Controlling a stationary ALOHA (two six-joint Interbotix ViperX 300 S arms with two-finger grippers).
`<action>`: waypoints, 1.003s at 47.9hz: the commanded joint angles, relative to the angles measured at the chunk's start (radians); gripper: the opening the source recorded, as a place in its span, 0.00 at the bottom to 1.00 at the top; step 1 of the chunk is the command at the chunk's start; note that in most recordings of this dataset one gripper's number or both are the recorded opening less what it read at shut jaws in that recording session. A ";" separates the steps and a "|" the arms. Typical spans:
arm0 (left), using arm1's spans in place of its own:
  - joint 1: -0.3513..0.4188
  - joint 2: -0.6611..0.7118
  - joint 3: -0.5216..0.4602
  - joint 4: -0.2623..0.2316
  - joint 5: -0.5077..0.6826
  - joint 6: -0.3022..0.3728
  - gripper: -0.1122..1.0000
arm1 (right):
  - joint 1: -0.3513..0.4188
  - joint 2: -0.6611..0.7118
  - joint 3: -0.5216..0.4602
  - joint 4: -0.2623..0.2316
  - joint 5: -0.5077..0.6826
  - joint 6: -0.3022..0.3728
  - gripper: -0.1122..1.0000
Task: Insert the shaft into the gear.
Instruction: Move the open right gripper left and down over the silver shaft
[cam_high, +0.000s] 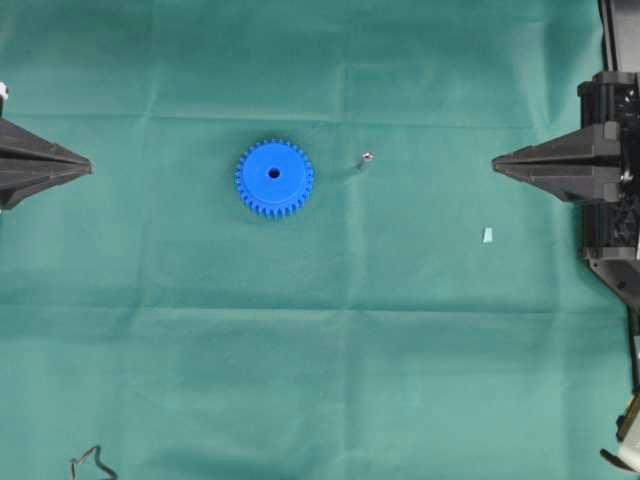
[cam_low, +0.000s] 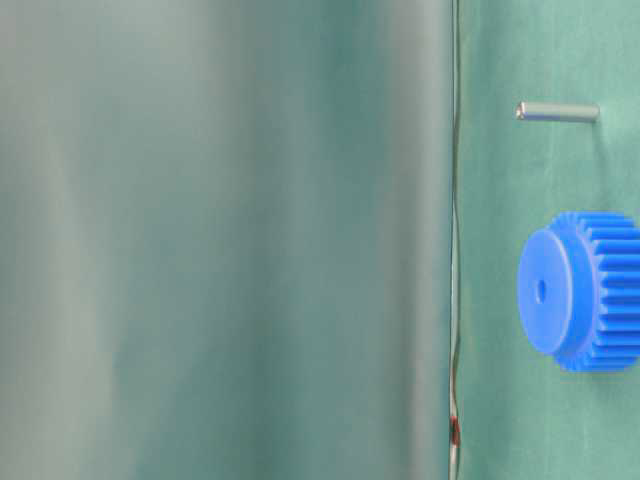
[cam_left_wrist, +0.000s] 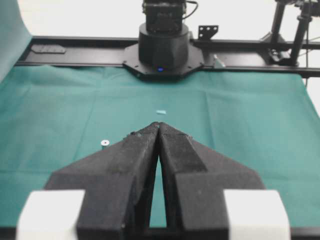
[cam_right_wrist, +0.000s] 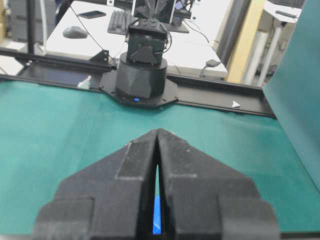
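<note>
My gripper is hanging over the green counter, its black fingers pressing together at the tips. The shaft is standing just off to their left. A pale scrap is lying ahead, before the other arm's base.

The cloth over the table was a plain deep green, crossed by faint fold lines. On it the gear was a bright, even blue — its small centre hole dark. The shaft was silver-grey, with a shiny round end. A small scrap was pale blue-white. The left gripper and the right gripper were both matt black; in the left wrist view white blocks sat behind the black fingers — no pattern anywhere.
</note>
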 joint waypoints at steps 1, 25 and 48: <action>-0.002 0.006 -0.038 0.015 0.023 -0.002 0.10 | -0.002 0.003 -0.011 0.000 0.005 -0.002 0.12; -0.002 0.000 -0.043 0.015 0.052 -0.012 0.10 | -0.032 0.040 -0.077 0.000 0.147 0.006 0.13; -0.002 0.000 -0.043 0.015 0.066 -0.012 0.10 | -0.146 0.336 -0.098 0.057 0.049 0.008 0.88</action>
